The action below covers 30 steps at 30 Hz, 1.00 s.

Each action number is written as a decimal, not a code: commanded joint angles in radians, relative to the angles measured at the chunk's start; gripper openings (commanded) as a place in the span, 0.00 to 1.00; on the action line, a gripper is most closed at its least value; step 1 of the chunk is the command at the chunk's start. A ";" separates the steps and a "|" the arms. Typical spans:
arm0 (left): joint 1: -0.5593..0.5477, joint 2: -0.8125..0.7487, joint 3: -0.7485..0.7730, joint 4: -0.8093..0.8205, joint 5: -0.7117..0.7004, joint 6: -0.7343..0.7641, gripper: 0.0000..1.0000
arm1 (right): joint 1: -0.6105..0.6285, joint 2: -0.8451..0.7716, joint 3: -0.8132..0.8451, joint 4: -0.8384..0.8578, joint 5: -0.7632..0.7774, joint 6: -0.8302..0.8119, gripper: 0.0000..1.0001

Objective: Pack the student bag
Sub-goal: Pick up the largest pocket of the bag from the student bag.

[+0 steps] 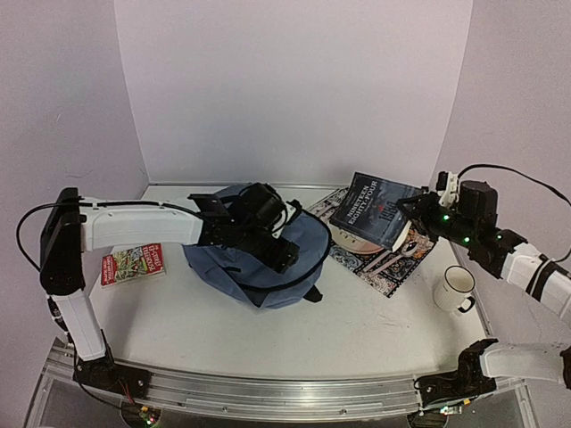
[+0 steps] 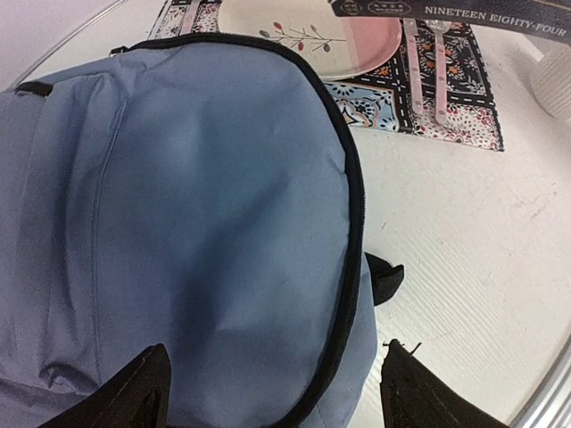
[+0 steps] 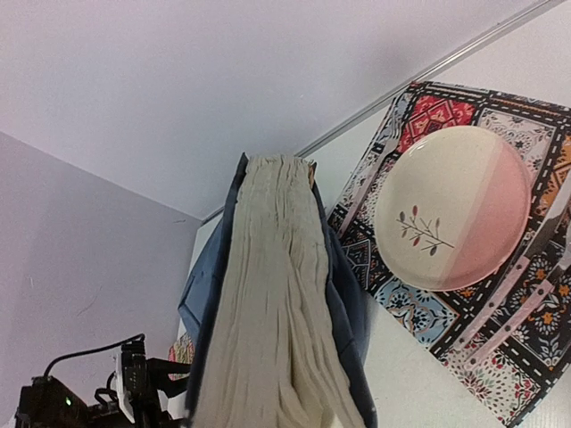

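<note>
Top external view: student bag (image 1: 223,267) sits slumped in the middle of the desk (image 1: 357,330), w/ the L arm reaching over it. L hand (image 2: 272,397) is spread wide just above the grey-blue front panel, nothing between its fingers (image 2: 143,392). R hand (image 1: 417,217) is clamped on a dark paperback (image 1: 379,207), held in the air over the placemat (image 1: 384,267) and plate (image 3: 451,205), well apart from the bag. Zip line (image 2: 352,178) looks shut along the panel edge, but can't tell for sure. Step in hand, prob: get the bag mouth open so the paperback can go in. To do it well, L should pinch fabric right beside the zip line, not the flat panel, then lift for a gap; R brings the paperback in edge-first, clear of plate & cutlery (image 2: 426,71)
</note>
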 commanded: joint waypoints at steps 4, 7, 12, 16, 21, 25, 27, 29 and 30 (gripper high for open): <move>-0.110 0.173 0.142 0.002 -0.245 0.022 0.84 | 0.001 -0.090 0.003 0.085 0.108 0.021 0.00; -0.141 0.241 0.178 0.000 -0.308 0.030 0.86 | 0.002 -0.104 -0.006 0.079 0.122 0.023 0.00; -0.146 0.328 0.223 -0.011 -0.449 0.006 0.88 | 0.002 -0.112 -0.010 0.074 0.118 0.021 0.00; -0.141 0.361 0.255 -0.027 -0.603 0.008 0.89 | 0.002 -0.116 -0.018 0.074 0.106 0.024 0.00; -0.105 0.348 0.262 -0.052 -0.632 -0.012 0.84 | 0.002 -0.125 -0.026 0.072 0.101 0.021 0.00; -0.087 0.301 0.237 -0.056 -0.628 -0.022 0.73 | 0.001 -0.122 -0.022 0.071 0.077 0.010 0.00; -0.076 0.282 0.225 -0.058 -0.609 -0.030 0.66 | 0.001 -0.114 -0.021 0.071 0.059 0.010 0.00; -0.062 0.255 0.216 -0.063 -0.594 -0.043 0.52 | 0.002 -0.106 -0.022 0.073 0.041 0.014 0.00; -0.054 0.244 0.212 -0.065 -0.590 -0.048 0.44 | 0.002 -0.103 -0.023 0.074 0.032 0.015 0.00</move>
